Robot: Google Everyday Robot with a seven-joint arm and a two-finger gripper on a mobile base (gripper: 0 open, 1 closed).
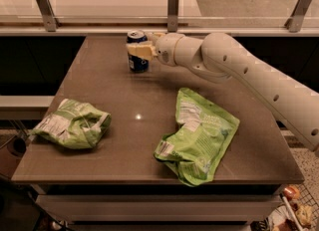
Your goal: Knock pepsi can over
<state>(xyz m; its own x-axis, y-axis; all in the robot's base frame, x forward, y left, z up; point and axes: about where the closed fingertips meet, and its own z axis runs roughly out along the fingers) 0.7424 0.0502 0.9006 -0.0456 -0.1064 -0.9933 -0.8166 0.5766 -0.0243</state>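
The pepsi can [136, 61] is dark blue with a silver top. It stands near the far edge of the brown table [124, 100], about upright with its top leaning slightly left. My gripper [141, 50] reaches in from the right on the white arm [239, 70]. It is against the can's upper half, and its cream tip covers part of the label.
A crumpled green bag [72, 124] lies at the table's front left. A larger green bag [199, 135] lies at the front right. A glass rail with metal posts [173, 8] runs behind the table. The table edge is close behind the can.
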